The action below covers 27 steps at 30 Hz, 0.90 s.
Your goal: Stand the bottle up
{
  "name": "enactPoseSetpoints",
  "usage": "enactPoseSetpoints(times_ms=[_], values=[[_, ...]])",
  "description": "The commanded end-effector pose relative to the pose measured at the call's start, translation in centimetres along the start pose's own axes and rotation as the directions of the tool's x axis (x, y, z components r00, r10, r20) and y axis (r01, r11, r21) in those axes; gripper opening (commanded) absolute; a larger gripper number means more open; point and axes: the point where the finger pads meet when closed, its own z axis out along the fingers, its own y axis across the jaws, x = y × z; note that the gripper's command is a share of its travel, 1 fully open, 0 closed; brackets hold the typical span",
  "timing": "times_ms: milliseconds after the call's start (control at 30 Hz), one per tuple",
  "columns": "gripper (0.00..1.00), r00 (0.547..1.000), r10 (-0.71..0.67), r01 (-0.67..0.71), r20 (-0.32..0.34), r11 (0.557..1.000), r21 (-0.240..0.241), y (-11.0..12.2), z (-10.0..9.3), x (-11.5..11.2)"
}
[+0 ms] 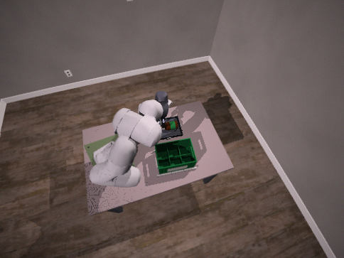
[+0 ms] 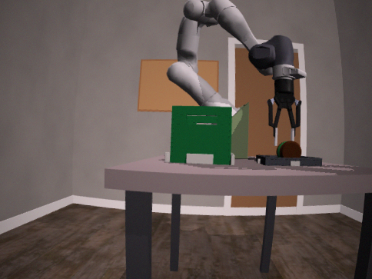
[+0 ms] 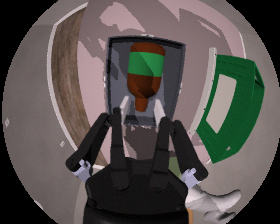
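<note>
grey walls [image 1: 106,28] [image 2: 107,38] — brown plank floor [image 1: 43,153] [image 2: 96,234] — white baseboard [image 1: 117,75] [image 2: 104,204]

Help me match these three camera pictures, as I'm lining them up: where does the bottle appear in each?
Top: right of the arm, on the tray, bottle lying down.
Exterior: right side, below the gripper, its round base showing.
Wrist: upper middle, neck toward the fingertips.
Shared landmark: the green crate.
</note>
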Motion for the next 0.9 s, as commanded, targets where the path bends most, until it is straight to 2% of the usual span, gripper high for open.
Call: enactPoseSetpoints(times_ms=[0,867], values=[[0.38,1.0,0.003,-0.003,-0.001,1.0,0.003,0.0,0.4,0.1],[0.38,1.0,0.003,-0.003,-0.001,1.0,0.003,0.0,3.1,0.1]])
